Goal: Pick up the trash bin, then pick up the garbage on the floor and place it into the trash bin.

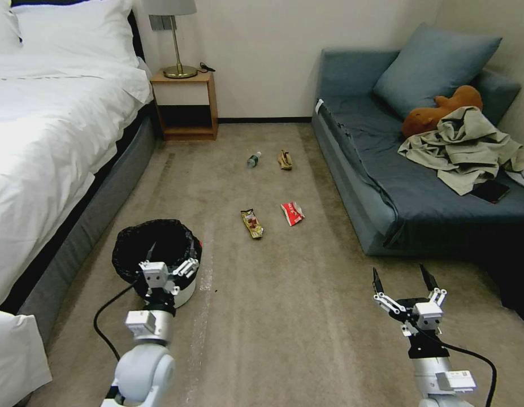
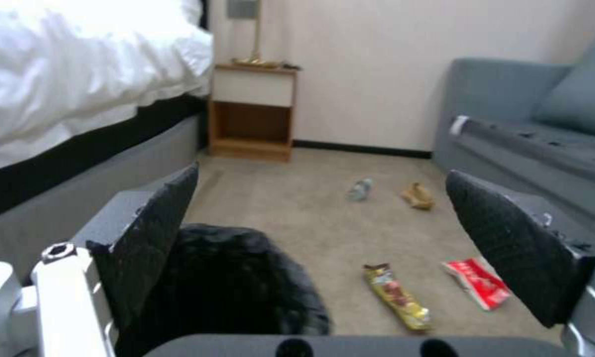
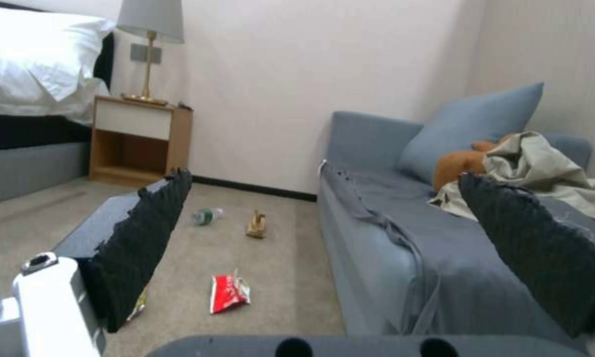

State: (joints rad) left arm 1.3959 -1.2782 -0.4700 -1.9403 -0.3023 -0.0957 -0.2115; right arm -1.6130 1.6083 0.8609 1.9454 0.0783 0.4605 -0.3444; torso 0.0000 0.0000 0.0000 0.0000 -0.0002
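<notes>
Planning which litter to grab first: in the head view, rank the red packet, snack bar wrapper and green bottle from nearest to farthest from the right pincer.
From the right pincer, open above the carpet:
1. Red packet, ahead and toward the robot's left.
2. Snack bar wrapper, farther left, mid-floor.
3. Green bottle, far ahead near the nightstand.

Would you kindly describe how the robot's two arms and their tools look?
Both arms are white and light grey with rounded joints, each trailing a black cable. The left tool and right tool have white linkages. The fingers are black, flat and tapered, with textured pads.
</notes>
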